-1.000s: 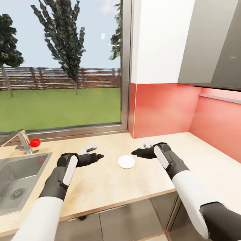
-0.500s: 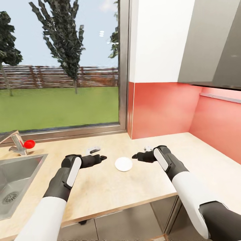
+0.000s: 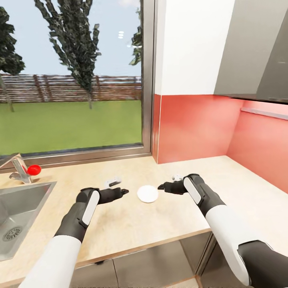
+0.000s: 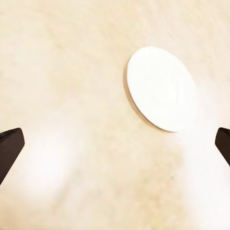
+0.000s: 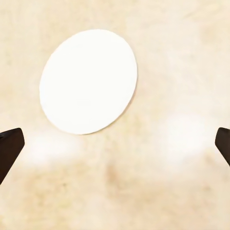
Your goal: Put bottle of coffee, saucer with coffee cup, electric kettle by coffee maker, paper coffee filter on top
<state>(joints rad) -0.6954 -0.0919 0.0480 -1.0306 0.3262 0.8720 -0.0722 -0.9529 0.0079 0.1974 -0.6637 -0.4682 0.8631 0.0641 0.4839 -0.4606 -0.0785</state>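
A small flat white saucer [image 3: 147, 194] lies on the light wood kitchen countertop [image 3: 132, 228], between my two hands. To its left, my left gripper [image 3: 125, 192] is held low over the worktop and is open and empty. On the saucer's other side my right gripper [image 3: 161, 186] is also open and empty. In the left wrist view the saucer [image 4: 162, 88] lies ahead of the wide-spread gripper [image 4: 115, 146], off toward one finger [image 4: 9, 146]. In the right wrist view the saucer [image 5: 88, 81] sits ahead of the open gripper [image 5: 115, 143].
A steel sink [image 3: 20, 212] with a faucet and red knob [image 3: 34, 169] sits at the left. A large window runs behind the counter. A red backsplash [image 3: 192, 128] wraps the back right corner under wall cabinets [image 3: 256, 48]. Grey cabinet fronts [image 3: 152, 268] are below.
The view has shifted slightly. My left gripper has edged right, closer to the saucer. The right gripper and the saucer have stayed about where they were.
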